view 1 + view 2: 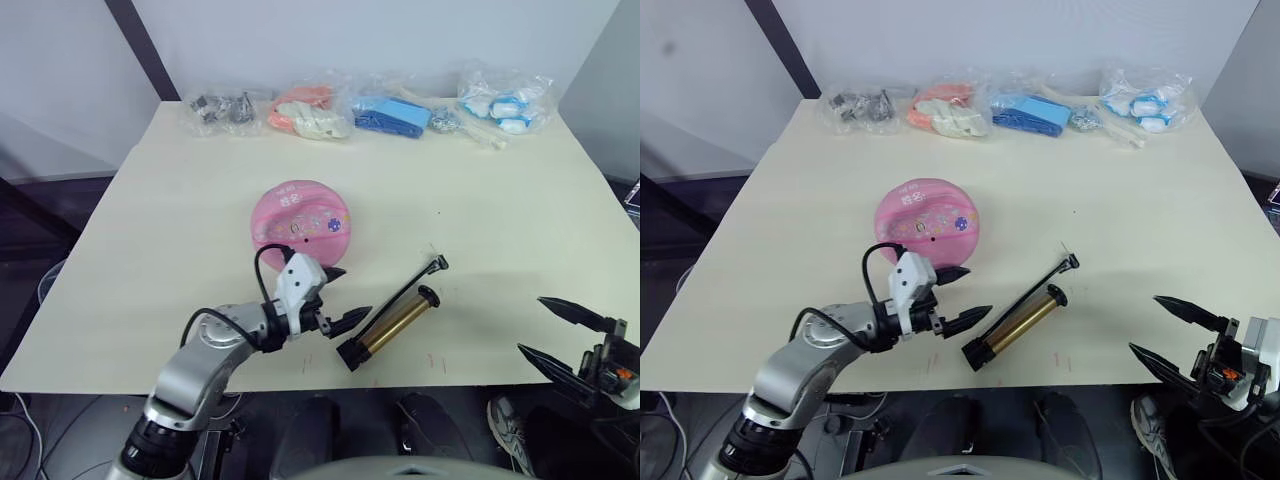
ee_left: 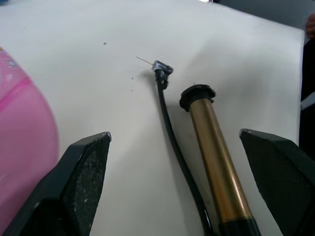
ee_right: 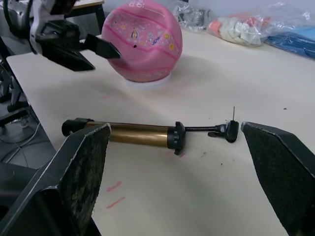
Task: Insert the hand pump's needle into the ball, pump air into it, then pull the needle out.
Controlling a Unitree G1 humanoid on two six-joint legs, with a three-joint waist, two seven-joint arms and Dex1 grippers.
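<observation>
Left pincer [image 1: 338, 296] agape beside hand pump [image 1: 392, 326] (untouched).

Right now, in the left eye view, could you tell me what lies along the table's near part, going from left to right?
Left claw → hand pump → right claw. Both claws are open and hold nothing; the pump lies flat on the table between them.

Table [image 1: 1160, 200]: ball [image 1: 930, 222] centre; pump [image 1: 1018, 325] at its 5 o'clock. Left gripper [image 1: 965, 295] open between them. Right gripper [image 1: 1162, 330] open, 4 o'clock edge.
</observation>
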